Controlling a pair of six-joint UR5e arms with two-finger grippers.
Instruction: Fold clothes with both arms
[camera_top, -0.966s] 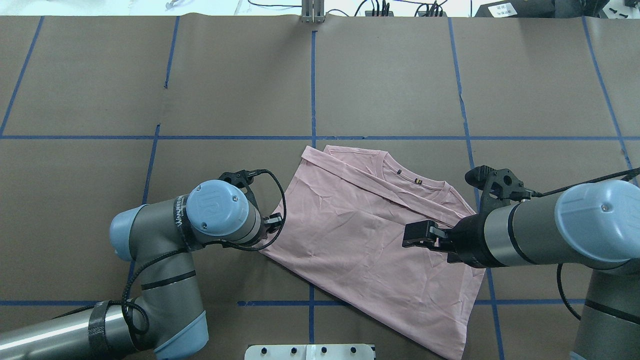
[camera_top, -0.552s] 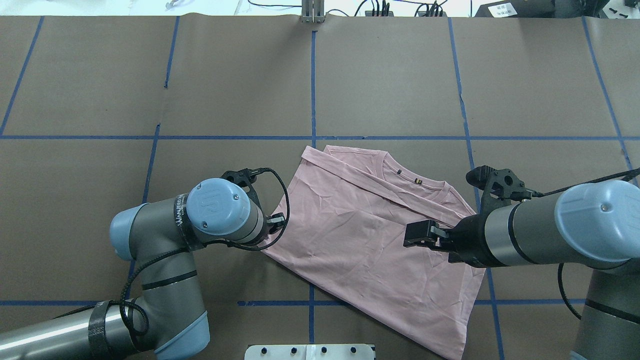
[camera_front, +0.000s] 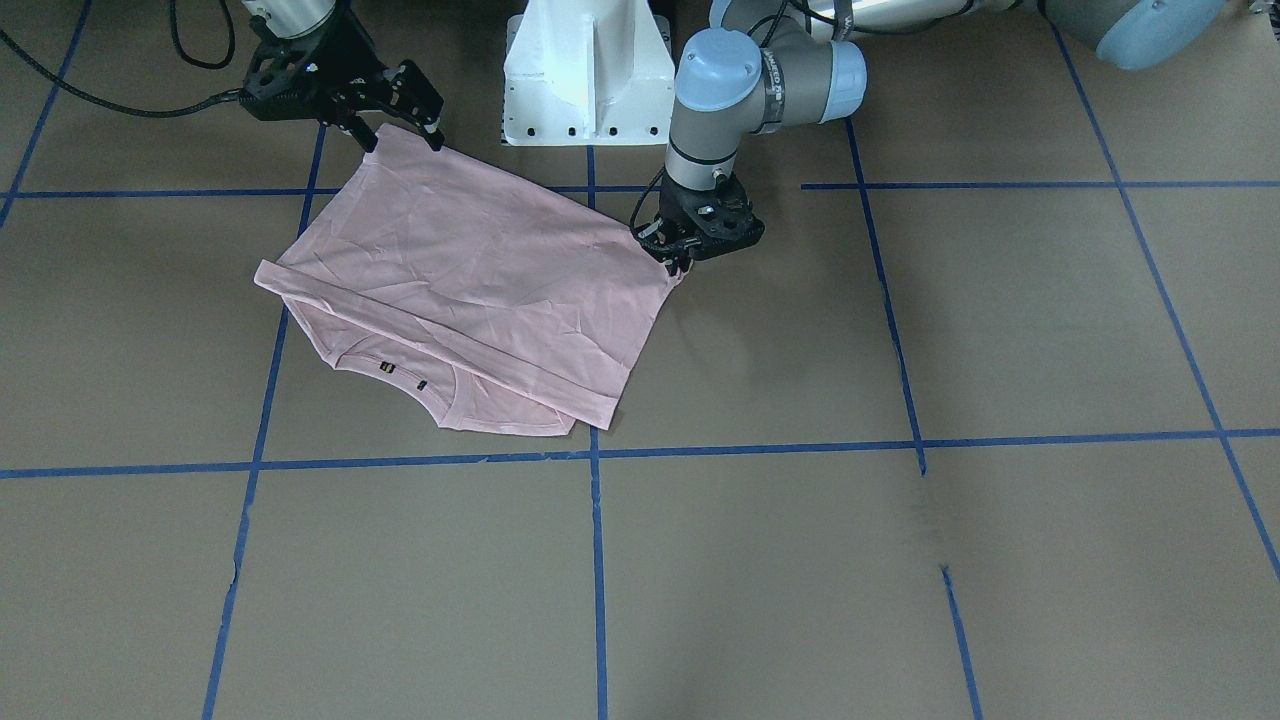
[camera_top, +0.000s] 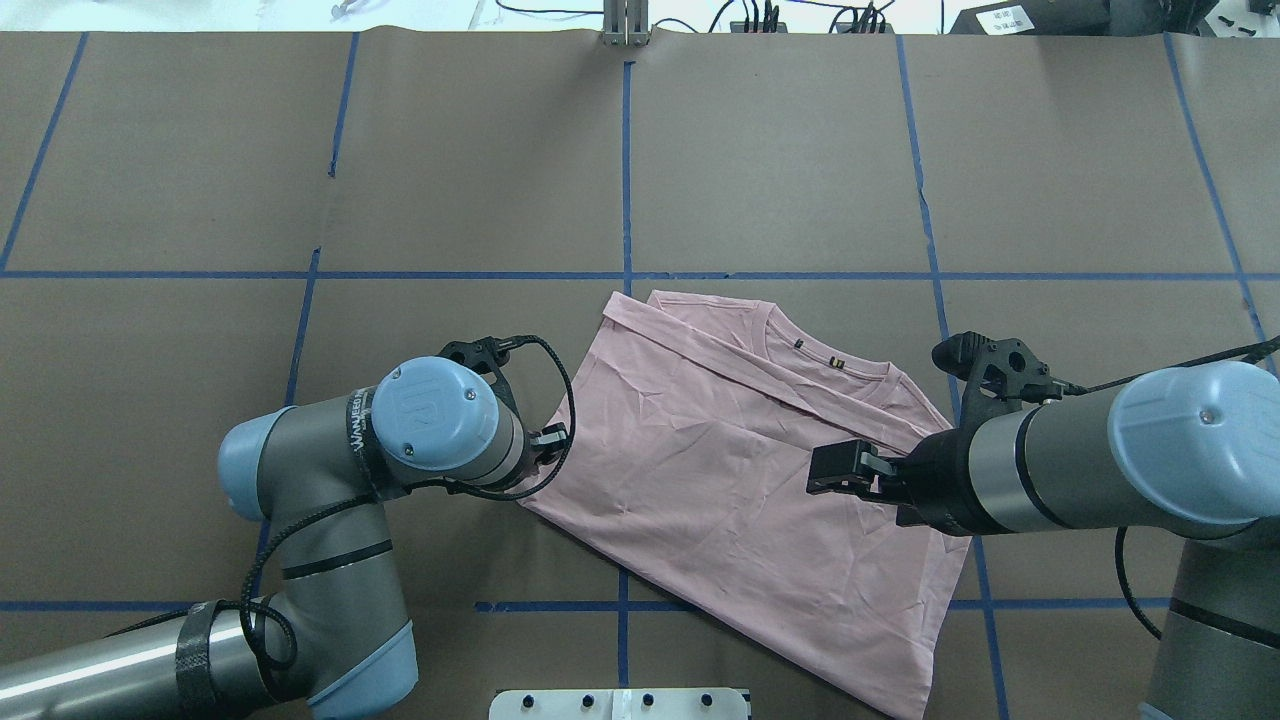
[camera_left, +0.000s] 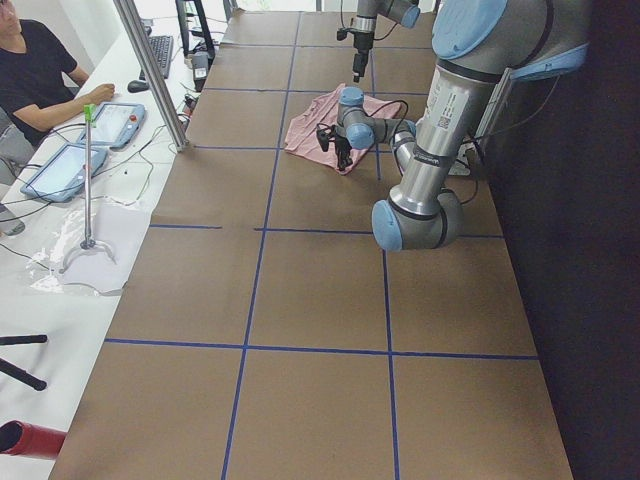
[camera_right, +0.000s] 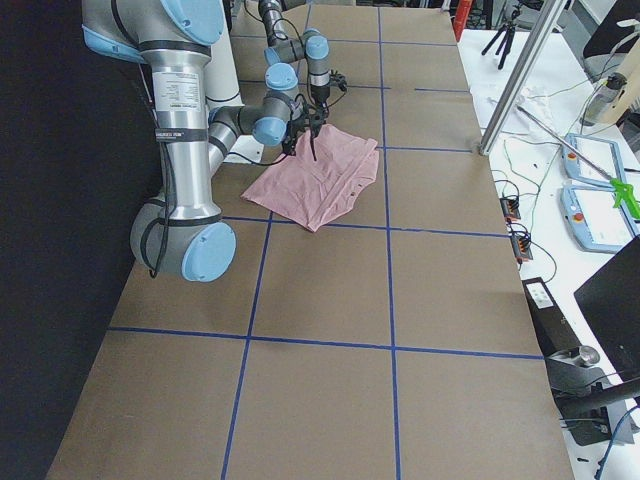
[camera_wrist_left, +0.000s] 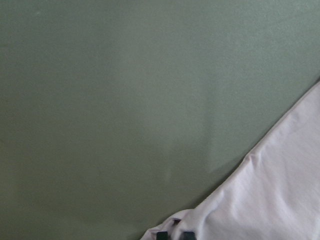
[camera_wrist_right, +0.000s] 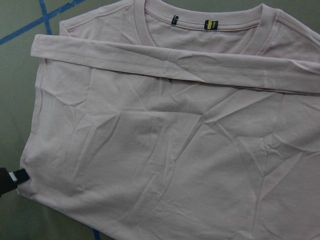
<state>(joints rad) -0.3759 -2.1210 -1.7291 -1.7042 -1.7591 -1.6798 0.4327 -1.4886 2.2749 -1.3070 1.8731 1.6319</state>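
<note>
Left hand (camera_front: 680, 262), right hand (camera_front: 402, 132), one T-shirt (camera_front: 470, 270)

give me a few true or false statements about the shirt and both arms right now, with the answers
1. The T-shirt lies folded, with a band of cloth laid across it just below the collar. True.
2. The collar faces the robot's white base. False: it is on the side away from the base.
3. The jaws of the left arm are slightly open at a corner of the T-shirt. True.
4. The jaws of the right arm clamp the collar. False: they stand open at the shirt's edge near the base, away from the collar.
5. The table is marked with red tape. False: the tape is blue.
</note>
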